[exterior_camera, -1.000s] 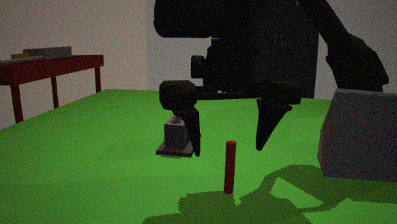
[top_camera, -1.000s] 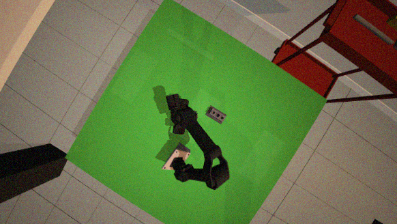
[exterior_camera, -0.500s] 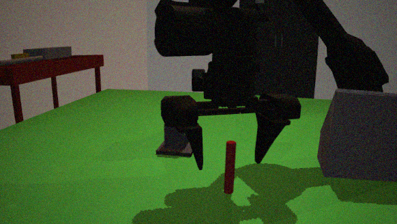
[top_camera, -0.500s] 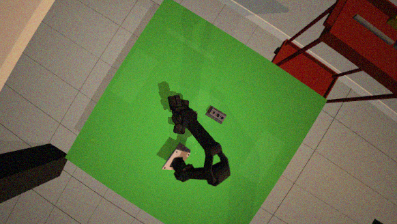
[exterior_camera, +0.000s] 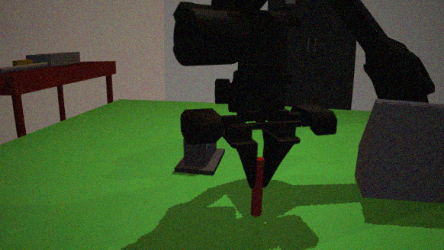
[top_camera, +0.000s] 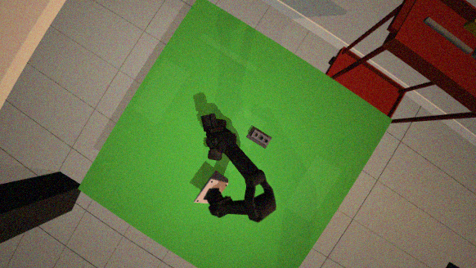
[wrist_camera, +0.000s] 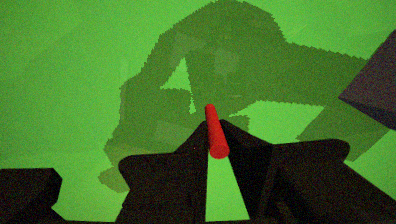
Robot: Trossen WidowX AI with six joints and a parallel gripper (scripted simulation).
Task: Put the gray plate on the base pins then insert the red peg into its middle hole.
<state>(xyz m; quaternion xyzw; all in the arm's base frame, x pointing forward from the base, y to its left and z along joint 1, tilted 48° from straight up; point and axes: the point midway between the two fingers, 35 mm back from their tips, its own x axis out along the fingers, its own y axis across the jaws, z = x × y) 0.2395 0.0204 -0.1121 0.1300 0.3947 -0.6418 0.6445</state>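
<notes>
The red peg (exterior_camera: pixel 256 203) (wrist_camera: pixel 219 144) stands nearly upright, its lower end at the green surface. My gripper (exterior_camera: pixel 259 186) (wrist_camera: pixel 213 124) is shut on the peg's upper part, one finger on each side, and the peg's top shows between the fingers. The gray plate (top_camera: pixel 258 136) (exterior_camera: pixel 201 154) sits on the base (exterior_camera: pixel 192 169) and looks flat in the top view, with its three holes facing up. In the exterior view the gripper's body hides the plate's top. The pins are not visible, and neither plate nor base shows in the wrist view.
A large gray block (exterior_camera: pixel 400 152) (wrist_camera: pixel 375 82) under the arm's mount stands to the right in the exterior view and the wrist view. A red cart (top_camera: pixel 368 83) (exterior_camera: pixel 49 78) stands beyond the green surface. A dark beam (top_camera: pixel 37 204) reaches its left corner in the top view.
</notes>
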